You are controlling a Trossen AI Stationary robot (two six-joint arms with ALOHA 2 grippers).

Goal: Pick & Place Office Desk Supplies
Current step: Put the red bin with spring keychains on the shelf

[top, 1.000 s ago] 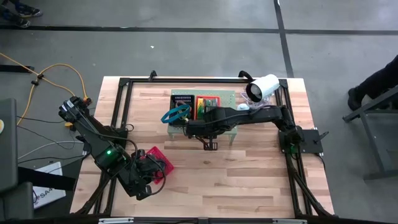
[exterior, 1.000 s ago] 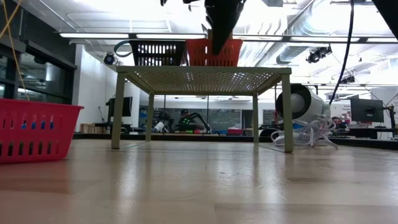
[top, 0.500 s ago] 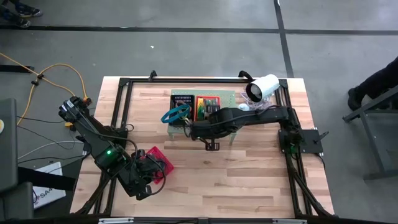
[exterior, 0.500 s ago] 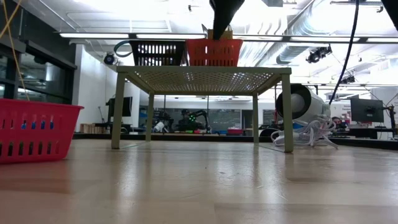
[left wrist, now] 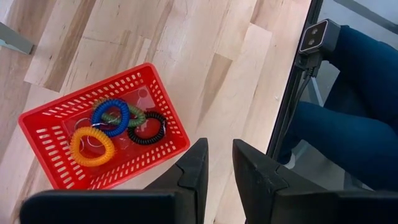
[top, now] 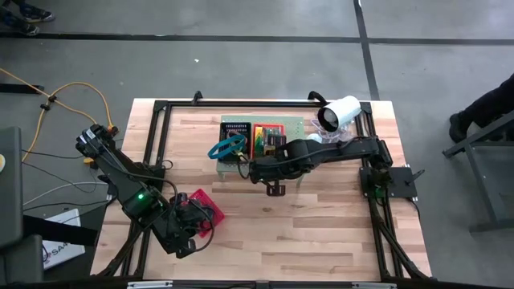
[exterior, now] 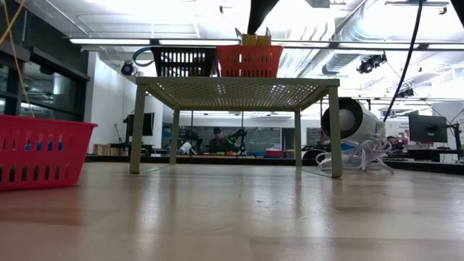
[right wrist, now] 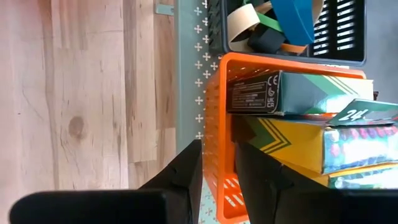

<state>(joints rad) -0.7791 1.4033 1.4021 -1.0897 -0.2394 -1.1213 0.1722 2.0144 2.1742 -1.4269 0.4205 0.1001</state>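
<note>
A pale green perforated stand point(top: 299, 123) at the table's far middle carries a black tray point(right wrist: 339, 43) and an orange tray point(right wrist: 214, 124). The black tray holds tan, green and blue band loops point(right wrist: 273, 18). The orange tray holds small boxes standing upright. My right gripper point(right wrist: 217, 149) hangs above the orange tray's near rim, open by a narrow gap and holding nothing; it also shows in the high view point(top: 255, 170). My left gripper point(left wrist: 219, 146), open narrowly and likewise holding nothing, waits over the near left beside a red basket point(left wrist: 168, 118) of coiled rings point(left wrist: 93, 146).
A white cylinder point(top: 339, 112) with a coiled white cord lies at the far right of the table. Black frame rails point(top: 157, 152) run along the table's sides. A person's legs point(left wrist: 348, 112) show past the table's edge. Bare wood point(top: 305, 233) lies near the front.
My right gripper has risen from just in front of the orange tray until only its tip shows at the top of the low view. It has also drawn a little toward the table's right edge. The gap between its fingers looks the same.
</note>
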